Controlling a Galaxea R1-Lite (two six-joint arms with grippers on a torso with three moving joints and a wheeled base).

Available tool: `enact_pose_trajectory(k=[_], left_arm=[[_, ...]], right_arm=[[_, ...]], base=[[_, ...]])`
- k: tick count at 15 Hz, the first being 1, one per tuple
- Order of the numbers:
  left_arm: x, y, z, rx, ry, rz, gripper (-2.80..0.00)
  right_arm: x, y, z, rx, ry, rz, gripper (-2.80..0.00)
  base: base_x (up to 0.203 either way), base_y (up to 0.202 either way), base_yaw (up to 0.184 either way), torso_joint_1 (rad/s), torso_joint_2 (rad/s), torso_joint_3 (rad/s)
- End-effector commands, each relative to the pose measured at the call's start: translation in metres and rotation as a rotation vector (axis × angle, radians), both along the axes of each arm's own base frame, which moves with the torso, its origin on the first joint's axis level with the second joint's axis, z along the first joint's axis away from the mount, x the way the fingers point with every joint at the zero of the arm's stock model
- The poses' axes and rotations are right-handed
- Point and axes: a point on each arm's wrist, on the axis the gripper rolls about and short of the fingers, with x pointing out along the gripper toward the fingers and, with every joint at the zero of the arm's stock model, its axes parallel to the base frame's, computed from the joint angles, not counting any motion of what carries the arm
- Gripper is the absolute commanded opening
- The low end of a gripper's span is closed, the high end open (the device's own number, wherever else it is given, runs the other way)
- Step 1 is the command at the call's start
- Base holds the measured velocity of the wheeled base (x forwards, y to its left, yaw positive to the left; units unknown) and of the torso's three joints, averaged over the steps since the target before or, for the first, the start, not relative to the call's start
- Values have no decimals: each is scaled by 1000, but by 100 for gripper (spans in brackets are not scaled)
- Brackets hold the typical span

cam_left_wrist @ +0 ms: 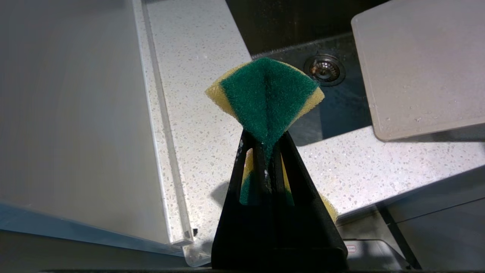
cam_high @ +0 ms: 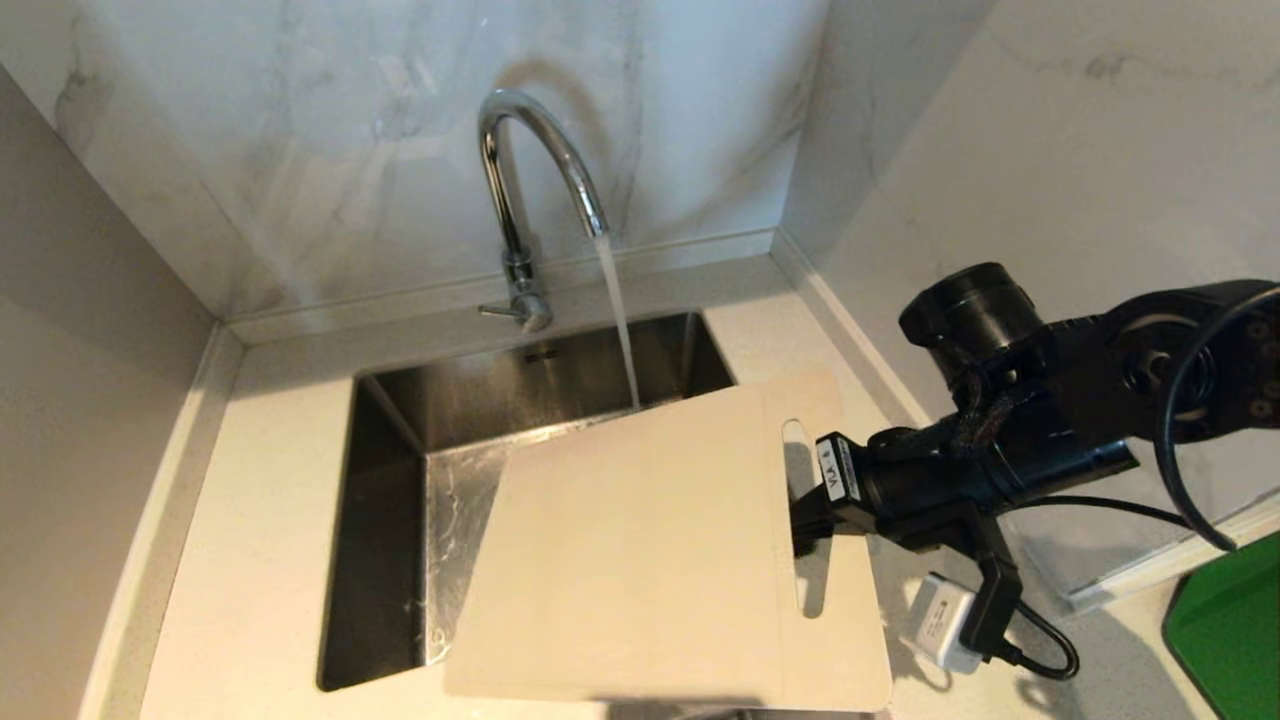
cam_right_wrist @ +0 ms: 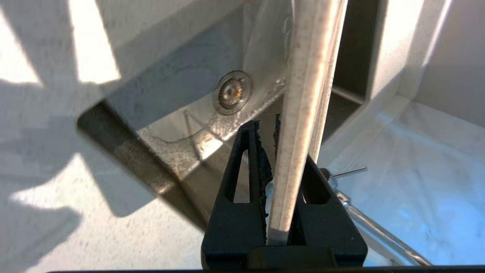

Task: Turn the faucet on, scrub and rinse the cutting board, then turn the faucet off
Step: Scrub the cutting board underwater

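The chrome faucet (cam_high: 520,180) stands behind the steel sink (cam_high: 390,480) with water running from its spout down to the far edge of the cutting board (cam_high: 640,540). The cream board hangs tilted over the sink's right half. My right gripper (cam_high: 810,520) is shut on its edge beside the handle slot. In the right wrist view that gripper (cam_right_wrist: 282,148) clamps the board (cam_right_wrist: 307,83) edge-on, and the faucet's stem (cam_right_wrist: 379,235) lies just behind. My left gripper (cam_left_wrist: 265,138) is out of the head view. It is shut on a green-and-yellow sponge (cam_left_wrist: 265,94) above the counter.
Marble walls close in behind and on the right of the speckled counter (cam_high: 270,480). The sink drain (cam_left_wrist: 325,69) lies beneath the board's corner (cam_left_wrist: 416,64). A green object (cam_high: 1230,620) sits at the near right, and a white box on a cable (cam_high: 940,620) hangs under my right arm.
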Motion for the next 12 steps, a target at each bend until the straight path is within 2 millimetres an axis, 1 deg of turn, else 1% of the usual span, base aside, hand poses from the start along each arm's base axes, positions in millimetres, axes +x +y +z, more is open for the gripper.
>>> enact_pose_trajectory(k=[1, 4, 6, 9, 12], left_arm=[[0, 0, 0, -1, 1, 0, -280], [0, 0, 0, -1, 1, -1, -280], [0, 0, 0, -1, 1, 0, -280], [0, 0, 0, 0, 1, 1, -280], [0, 0, 0, -1, 1, 0, -280]], right_arm=[[13, -5, 7, -20, 2, -18, -280], [21, -6, 8, -26, 3, -33, -280], [34, -8, 14, -22, -10, -49, -280], [53, -16, 30, -18, -25, -85, -280], [68, -16, 32, -12, -36, -92, -280]], base=[[0, 0, 0, 0, 0, 0], [0, 0, 0, 0, 0, 0], [0, 0, 0, 0, 0, 0], [0, 0, 0, 0, 0, 0], [0, 0, 0, 0, 0, 0]])
